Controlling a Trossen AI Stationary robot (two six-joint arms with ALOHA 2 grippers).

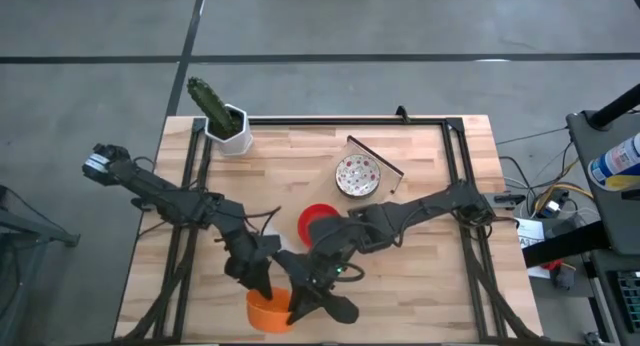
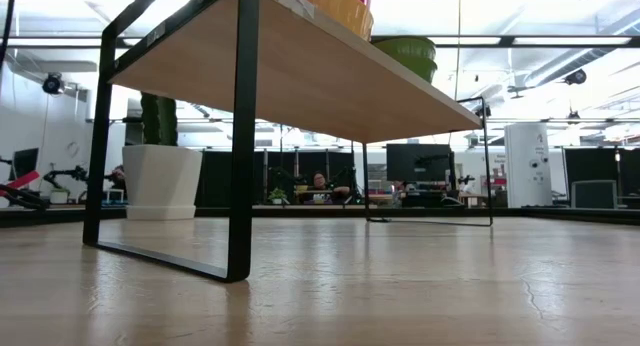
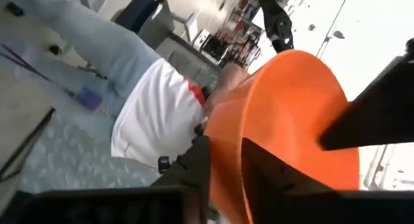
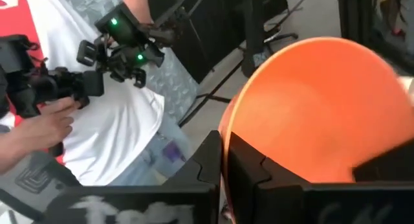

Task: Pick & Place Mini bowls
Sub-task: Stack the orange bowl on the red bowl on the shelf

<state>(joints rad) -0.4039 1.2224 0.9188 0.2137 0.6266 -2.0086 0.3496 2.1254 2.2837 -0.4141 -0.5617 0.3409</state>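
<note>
The orange mini bowl (image 1: 268, 308) is near the table's near edge, with both grippers on it. My left gripper (image 1: 258, 283) comes at it from the left, and my right gripper (image 1: 318, 294) from the right. It fills both wrist views as the orange bowl (image 3: 291, 120) and the orange bowl (image 4: 317, 107). A red mini bowl (image 1: 318, 221) rests on the table's middle. A white speckled mini bowl (image 1: 357, 176) rests farther back. The low view shows neither gripper. My left gripper is letting go of the orange bowl's rim (image 3: 226, 159), with one finger (image 3: 197, 169) outside the wall and the other finger (image 3: 268, 175) inside. The fingers point toward the table's near edge. The bowl is held tilted in the air. My right gripper pinches another part of the same bowl's rim (image 4: 223, 143). One finger (image 4: 206, 162) is outside the wall and the other finger (image 4: 252, 169) is inside the hollow. It comes level from the table's right and far side. The bowl does not touch the table.
A white square pot with a cactus (image 1: 228, 124) stands at the far left corner. A black frame (image 1: 350, 119) runs along the table's far edge. The low view shows a wooden shelf (image 2: 300, 66) on black legs, bearing bowls. A person in a white shirt (image 4: 110, 127) stands beyond the near edge.
</note>
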